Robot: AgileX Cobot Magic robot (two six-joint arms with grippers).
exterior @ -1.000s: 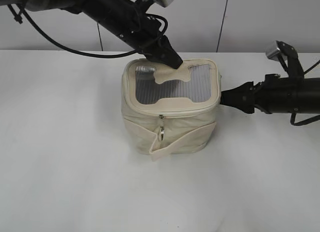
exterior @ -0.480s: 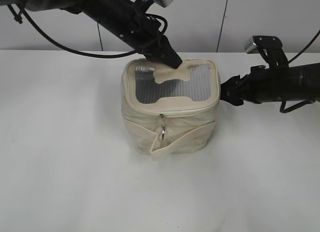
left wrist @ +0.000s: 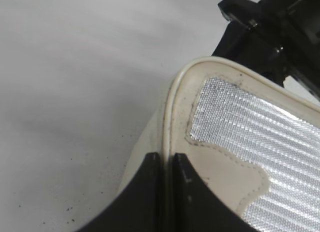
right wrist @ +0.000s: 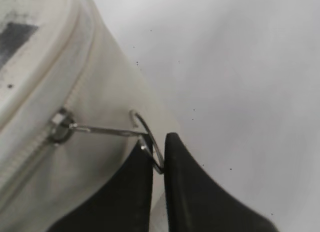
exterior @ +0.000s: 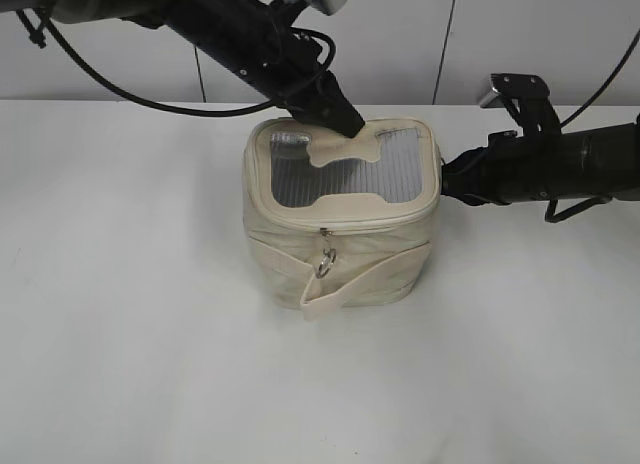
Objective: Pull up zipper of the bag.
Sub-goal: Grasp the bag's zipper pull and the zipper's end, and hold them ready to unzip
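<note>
The cream bag (exterior: 340, 259) stands mid-table, its lid with grey mesh and an H-shaped patch. My left gripper (exterior: 345, 124) is shut on the lid's back rim (left wrist: 167, 142). My right gripper (exterior: 448, 187) is at the bag's right side, closing on the silver ring pull (right wrist: 150, 139) of one zipper slider (right wrist: 60, 127). The zipper (right wrist: 30, 147) runs along the lid edge. A second slider with a ring pull (exterior: 324, 264) hangs at the bag's front, above the cream strap (exterior: 360, 284).
The white table (exterior: 130, 334) stretches around the bag. A grey wall with vertical seams (exterior: 445, 39) stands behind it. The right arm (exterior: 560, 169) lies across the table's right side.
The right arm has rotated and shifted slightly left and up at the bag's right side. The bag's right edge has not moved. The left arm has held still.
</note>
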